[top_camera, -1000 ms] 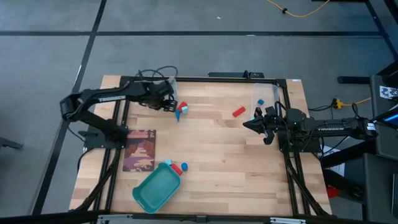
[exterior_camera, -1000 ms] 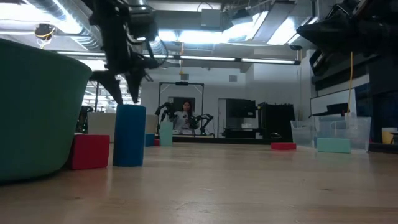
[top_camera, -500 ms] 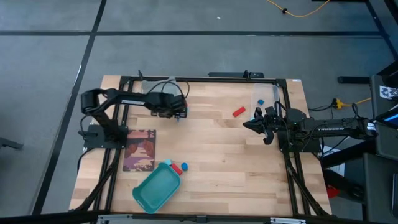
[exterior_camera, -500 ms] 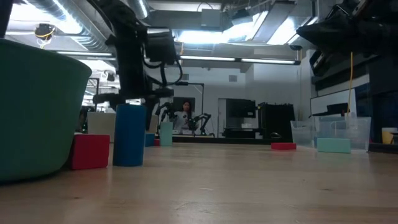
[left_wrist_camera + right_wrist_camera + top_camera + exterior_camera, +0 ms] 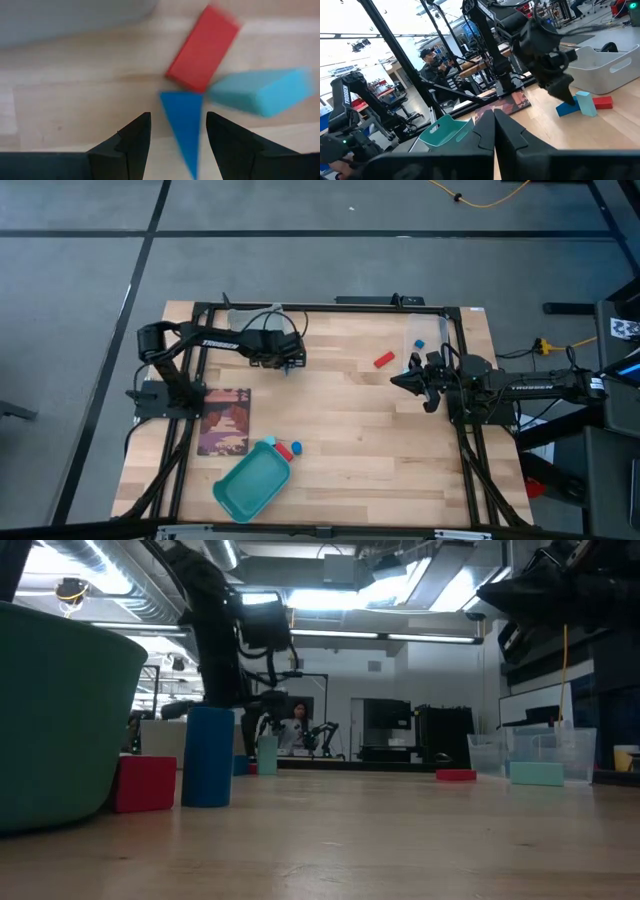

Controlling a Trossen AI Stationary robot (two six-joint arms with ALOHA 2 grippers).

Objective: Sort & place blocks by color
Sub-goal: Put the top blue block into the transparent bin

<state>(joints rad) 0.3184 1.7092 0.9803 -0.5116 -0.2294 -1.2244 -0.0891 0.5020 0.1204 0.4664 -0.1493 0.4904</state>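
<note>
Hovering with fingers (image 5: 132,145) spread above the blue block (image 5: 184,120), arm possibly lettered "TROSSEN".

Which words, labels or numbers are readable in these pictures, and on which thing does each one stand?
"TROSSEN": white letters along the right arm, high view.
White lettering on the left arm: too small to read.
Book cover: nothing readable.
Blocks: no text.

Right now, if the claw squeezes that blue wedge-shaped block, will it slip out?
It may: the blue wedge tapers, so the fingers of the open left gripper could squeeze it sideways. It looks rigid and light. Touching the red block, it would probably nudge it.
</note>
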